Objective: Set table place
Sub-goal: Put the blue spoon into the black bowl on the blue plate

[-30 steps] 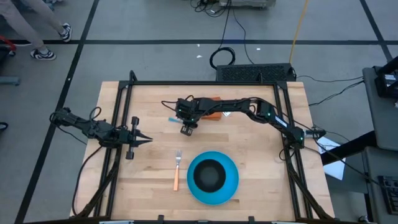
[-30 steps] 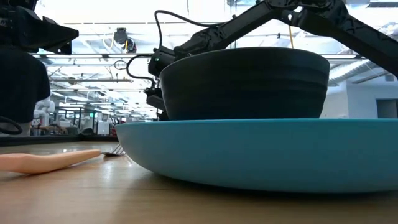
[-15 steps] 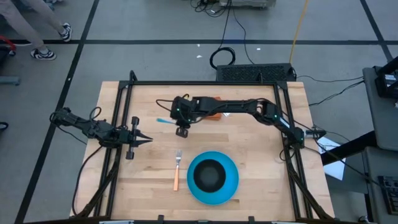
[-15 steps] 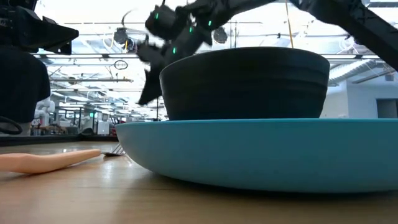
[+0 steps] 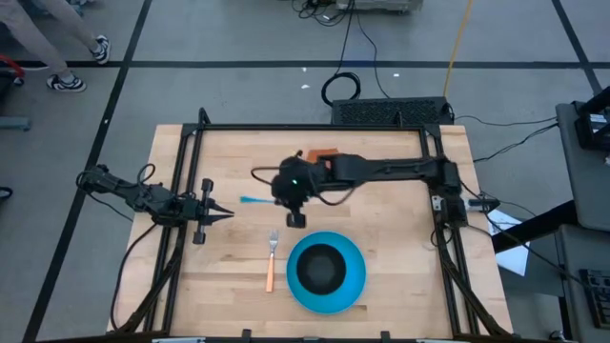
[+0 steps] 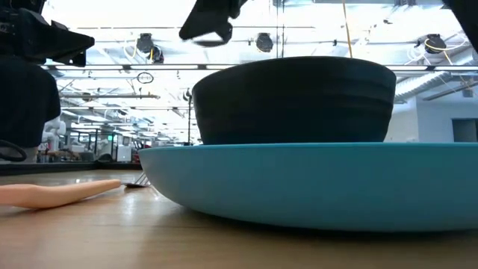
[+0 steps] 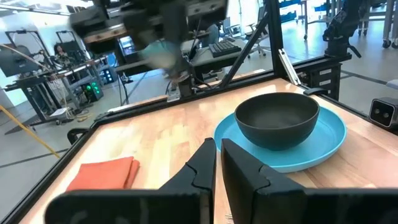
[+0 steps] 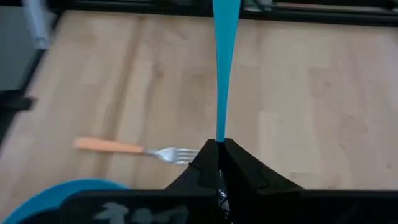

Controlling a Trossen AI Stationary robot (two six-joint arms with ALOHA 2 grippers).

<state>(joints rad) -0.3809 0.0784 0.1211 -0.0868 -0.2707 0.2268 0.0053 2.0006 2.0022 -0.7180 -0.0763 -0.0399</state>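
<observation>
While my right gripper hangs above the table, its fingers are clamped on the spoon, whose blue handle sticks out from the pinch toward my left arm's side. In the right wrist view the handle runs straight away from the closed fingers, with bare wood under it. I cannot see the spoon's bowl end; the fingers hide it.

Just below the gripper in the high view lie the fork and the plate. The fork rests flat on the wood, tines toward the gripper and orange handle pointing to the near edge, just beside the plate on its left-arm side and apart from its rim. The plate sits near the front edge of the table, and the bowl stands upright in its middle. From the low view the bowl rises dark over the plate's blue rim, with the fork's handle lying off to one side on the wood.

Behind my right arm, an orange cloth lies near the far edge.

My left gripper waits by the table's left edge, well apart from the setting, its fingers nearly together with a narrow gap and holding nothing.
</observation>
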